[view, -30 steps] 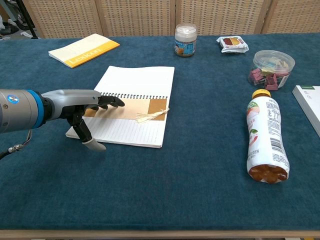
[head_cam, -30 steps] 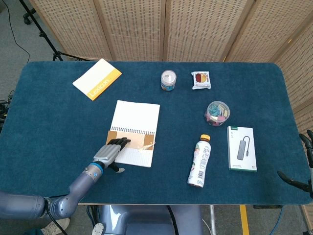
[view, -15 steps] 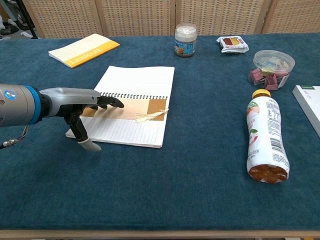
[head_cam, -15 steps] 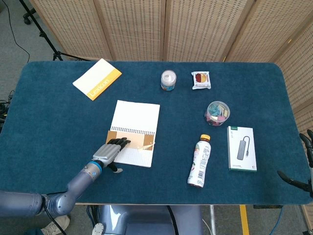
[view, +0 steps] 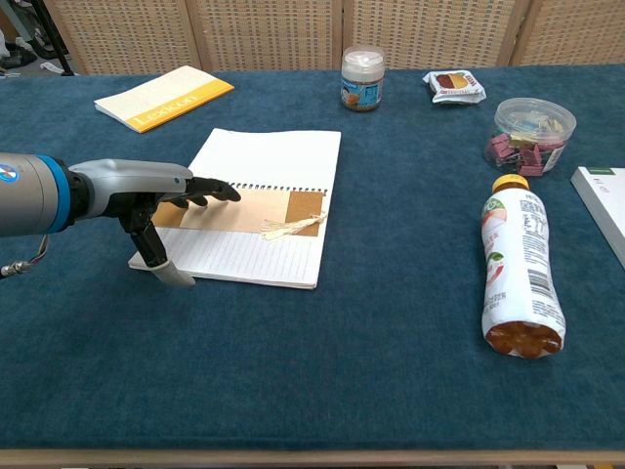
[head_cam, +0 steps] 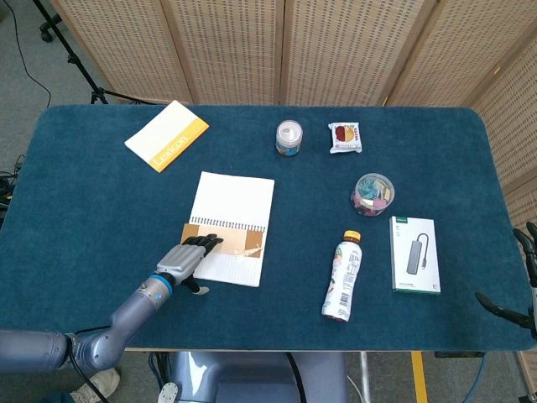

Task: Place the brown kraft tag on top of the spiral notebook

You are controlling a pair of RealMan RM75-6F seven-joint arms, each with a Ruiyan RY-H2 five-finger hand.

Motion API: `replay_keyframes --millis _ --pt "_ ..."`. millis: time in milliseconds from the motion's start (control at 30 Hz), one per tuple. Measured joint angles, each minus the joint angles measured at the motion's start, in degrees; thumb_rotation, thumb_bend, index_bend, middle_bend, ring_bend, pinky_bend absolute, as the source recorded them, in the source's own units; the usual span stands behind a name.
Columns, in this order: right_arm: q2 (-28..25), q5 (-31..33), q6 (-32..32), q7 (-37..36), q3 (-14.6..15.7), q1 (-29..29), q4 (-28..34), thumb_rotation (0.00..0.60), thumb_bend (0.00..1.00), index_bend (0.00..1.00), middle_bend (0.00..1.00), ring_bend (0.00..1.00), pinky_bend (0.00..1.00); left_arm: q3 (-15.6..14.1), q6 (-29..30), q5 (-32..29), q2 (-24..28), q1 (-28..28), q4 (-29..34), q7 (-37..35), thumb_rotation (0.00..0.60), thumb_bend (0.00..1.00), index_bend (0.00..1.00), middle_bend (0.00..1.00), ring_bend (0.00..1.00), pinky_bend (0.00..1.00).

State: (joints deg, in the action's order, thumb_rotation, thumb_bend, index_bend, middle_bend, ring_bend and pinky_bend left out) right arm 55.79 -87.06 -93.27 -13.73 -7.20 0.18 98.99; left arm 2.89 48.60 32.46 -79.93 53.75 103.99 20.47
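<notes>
The spiral notebook (head_cam: 235, 197) (view: 269, 156) lies open at the table's left-centre. The brown kraft tag (head_cam: 239, 239) (view: 249, 208) lies flat across its lined lower page just below the spiral, its twine (view: 283, 229) at the right end. My left hand (head_cam: 186, 259) (view: 146, 186) hovers at the tag's left end with fingers stretched out over it and the thumb pointing down beside the notebook's corner; it holds nothing. Only the dark fingertips of my right hand (head_cam: 524, 277) show, spread apart at the right edge of the head view.
A yellow booklet (head_cam: 167, 134) lies at the back left. A small jar (head_cam: 289, 138) and a snack packet (head_cam: 344, 137) stand at the back. A tub of clips (head_cam: 372, 193), a lying bottle (head_cam: 341, 275) and a white box (head_cam: 414, 254) fill the right side.
My left hand has barely moved and is still over the tag's left end. The tag still lies on the notebook.
</notes>
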Motion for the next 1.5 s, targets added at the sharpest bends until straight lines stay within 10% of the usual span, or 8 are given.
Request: replay_keyframes --millis 967,1500 --pt "0.1 -0.3 -0.1 0.4 0.2 0.0 0.2 0.600 0.03 0.00 0.00 0.00 0.00 -4.1 -2.5 24.4 6.6 -11.3 2.3 -15.8 0.600 0.20 0.00 0.00 0.00 0.00" --pt "0.1 0.0 0.1 0.2 0.1 0.0 0.1 0.600 0.03 0.00 0.00 0.00 0.00 -3.1 -4.7 24.7 5.3 -12.0 -1.7 -17.5 0.600 0.20 0.00 0.00 0.00 0.00"
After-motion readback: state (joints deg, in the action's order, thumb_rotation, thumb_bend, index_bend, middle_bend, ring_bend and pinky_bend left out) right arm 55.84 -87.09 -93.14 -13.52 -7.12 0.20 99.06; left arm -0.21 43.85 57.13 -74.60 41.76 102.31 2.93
